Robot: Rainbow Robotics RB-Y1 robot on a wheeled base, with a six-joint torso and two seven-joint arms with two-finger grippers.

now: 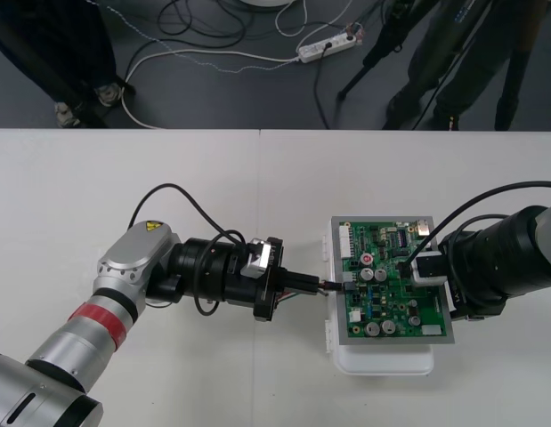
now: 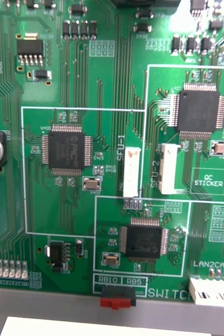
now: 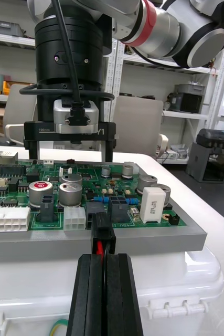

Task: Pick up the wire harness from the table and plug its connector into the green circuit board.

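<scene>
The left gripper (image 3: 104, 258) had its fingers (image 3: 85, 294) pressed together on the wire harness (image 3: 100, 245). Red and black wires ran between them, and the black plug (image 3: 102, 227) sat just past their tips, at the edge of the green circuit board (image 1: 386, 307). The right gripper (image 1: 417, 267) hung over the board, its fingers spread wide and holding nothing.

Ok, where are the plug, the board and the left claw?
plug (image 3: 102, 223), left wrist view, its black body.
board (image 1: 386, 311), front view, its green face.
left claw (image 3: 103, 260), left wrist view, between the fingertips.
</scene>
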